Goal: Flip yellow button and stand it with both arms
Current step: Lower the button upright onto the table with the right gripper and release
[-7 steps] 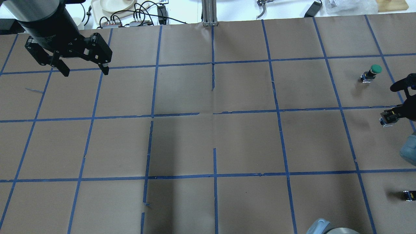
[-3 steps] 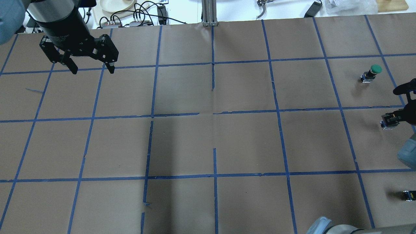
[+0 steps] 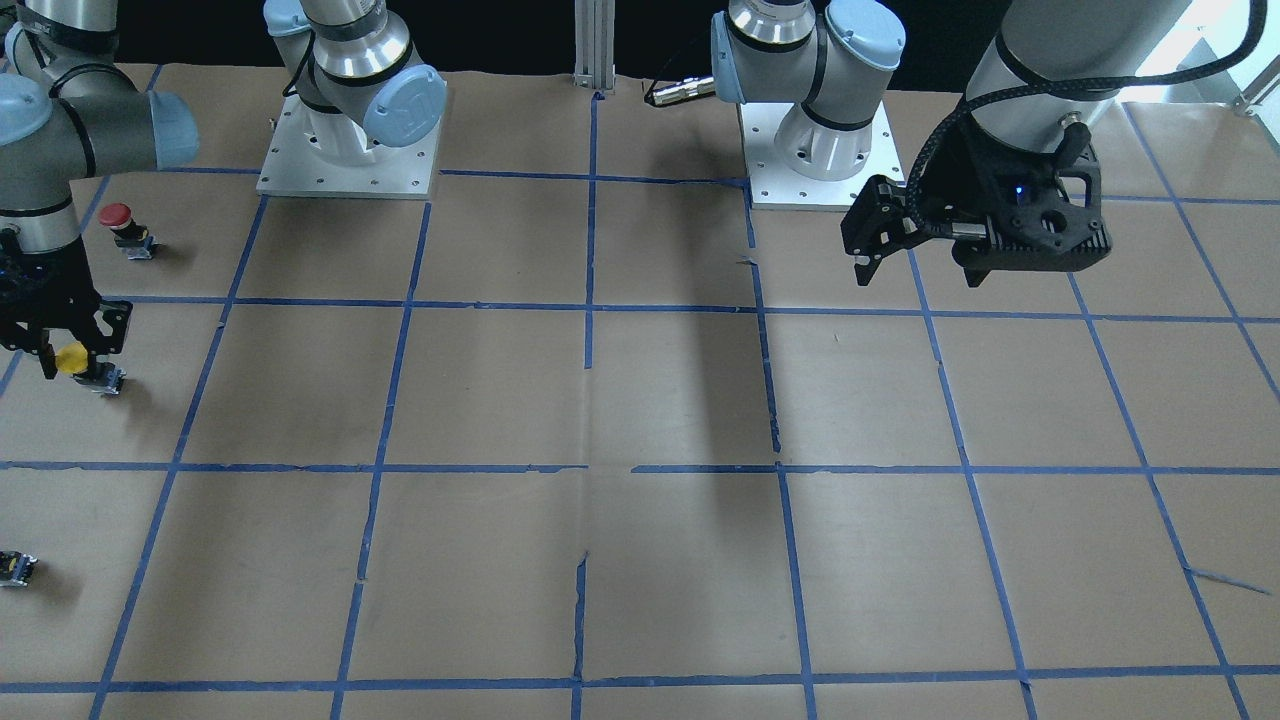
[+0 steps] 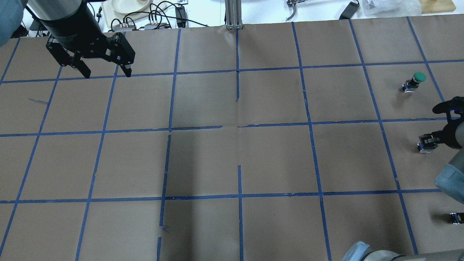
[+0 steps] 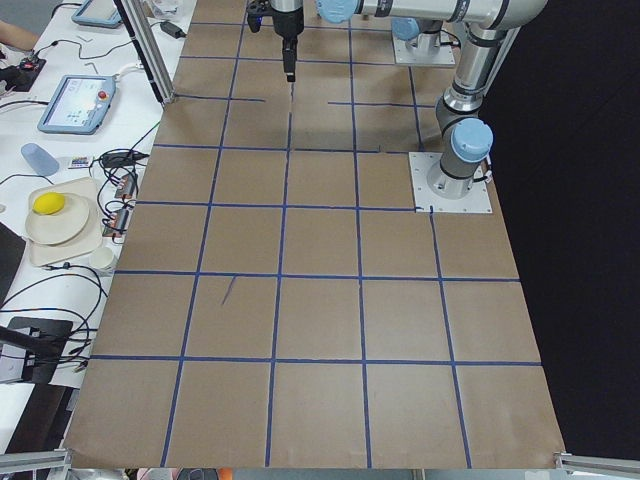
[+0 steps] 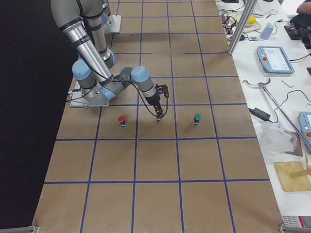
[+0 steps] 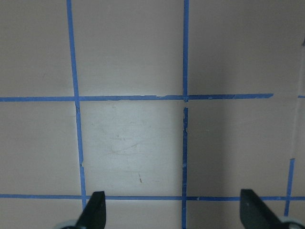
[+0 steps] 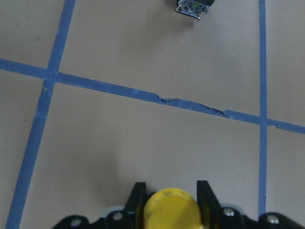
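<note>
The yellow button [image 3: 74, 358] is at the table's right end, its yellow cap between the fingers of my right gripper [image 3: 62, 350], which is shut on it. In the right wrist view the cap [image 8: 171, 210] fills the gap between the two fingers of the gripper [image 8: 167, 191]. From overhead its black and grey body [image 4: 425, 142] sticks out of the gripper [image 4: 444, 138], low over the paper; I cannot tell whether it touches. My left gripper [image 4: 107, 75] hangs open and empty over the far left, also shown in the front view [image 3: 917, 277] and its wrist view [image 7: 174, 210].
A red-capped button [image 3: 117, 215] stands on the robot's side of the yellow one, and a green-capped button [image 4: 418, 77] on the far side. Both show in the right side view, red [image 6: 121, 119] and green [image 6: 197, 118]. Blue tape lines grid the brown paper [image 4: 239, 156].
My right gripper has carried the yellow button a little toward the robot and inward. My left gripper has shifted rightward over the far left squares, still open.
</note>
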Motion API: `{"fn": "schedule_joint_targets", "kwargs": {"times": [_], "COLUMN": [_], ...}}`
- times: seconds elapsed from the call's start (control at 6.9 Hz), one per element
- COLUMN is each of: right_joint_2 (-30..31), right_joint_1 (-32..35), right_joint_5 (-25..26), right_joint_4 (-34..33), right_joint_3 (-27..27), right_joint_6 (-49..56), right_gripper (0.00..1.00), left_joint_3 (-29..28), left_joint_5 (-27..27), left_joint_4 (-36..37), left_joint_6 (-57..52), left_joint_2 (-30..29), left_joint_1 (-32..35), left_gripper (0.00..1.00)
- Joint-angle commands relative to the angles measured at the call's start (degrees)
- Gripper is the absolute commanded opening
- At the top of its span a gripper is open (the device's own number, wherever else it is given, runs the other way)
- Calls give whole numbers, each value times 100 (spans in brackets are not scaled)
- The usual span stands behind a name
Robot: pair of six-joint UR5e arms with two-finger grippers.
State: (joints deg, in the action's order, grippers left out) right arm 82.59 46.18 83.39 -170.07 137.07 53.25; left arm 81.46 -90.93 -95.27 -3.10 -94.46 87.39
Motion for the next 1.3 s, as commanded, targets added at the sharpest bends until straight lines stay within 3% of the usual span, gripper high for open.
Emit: {"fn": "schedule_joint_targets", "kwargs": {"times": [0.0, 0.29, 0.58, 0.72, 1.01, 1.16], "right_joint_2": [3, -15, -6, -6, 81, 282], "right_joint_1": [-100, -302, -303, -303, -303, -277], "right_joint_5": [-7, -16, -16, -33, 80, 203], "right_joint_4": [-114, -70, -9, -17, 183, 637], "right_joint_3": [39, 48, 56, 56, 48, -65], "right_joint_6": [19, 237, 203, 186, 142, 142], "right_gripper": [20, 26, 56, 95, 100, 100], "left_joint_3": [-34, -392, -333, -394, -351, -298], "left_joint_5": [58, 76, -21, -47, 22, 31], "left_joint_4": [17, -9, -27, -27, -27, -131], "left_joint_6": [-32, -32, -23, -24, 46, 29], "left_joint_2": [41, 50, 163, 112, 138, 190], "left_joint_1": [6, 206, 366, 375, 375, 305], "left_gripper": [100, 100, 100, 100, 100, 100]}}
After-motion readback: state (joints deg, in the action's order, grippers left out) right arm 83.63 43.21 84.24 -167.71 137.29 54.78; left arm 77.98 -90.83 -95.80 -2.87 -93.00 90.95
